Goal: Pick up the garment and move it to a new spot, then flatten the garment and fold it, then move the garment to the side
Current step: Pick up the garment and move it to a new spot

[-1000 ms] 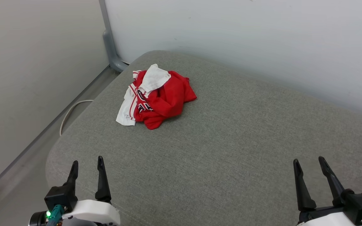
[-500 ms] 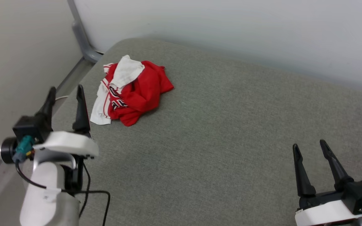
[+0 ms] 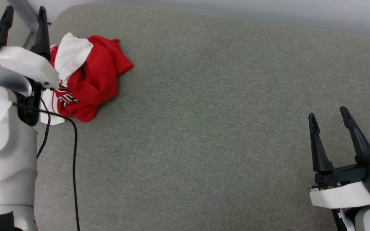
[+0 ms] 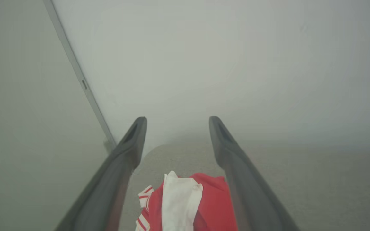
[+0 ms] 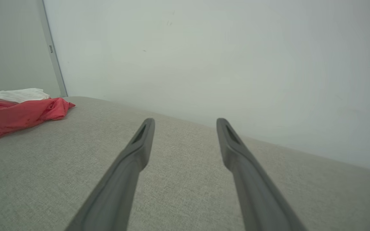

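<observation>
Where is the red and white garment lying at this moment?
In the head view the garment lies crumpled at the upper left of the grey cushion, just right of the left gripper.

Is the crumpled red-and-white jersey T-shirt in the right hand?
No, the red-and-white jersey T-shirt lies on the grey cushion, apart from the open right hand.

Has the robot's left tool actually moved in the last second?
Yes. The left tool went forward across the grey cushion, from its near edge up beside the crumpled garment, which lies unmoved.
</observation>
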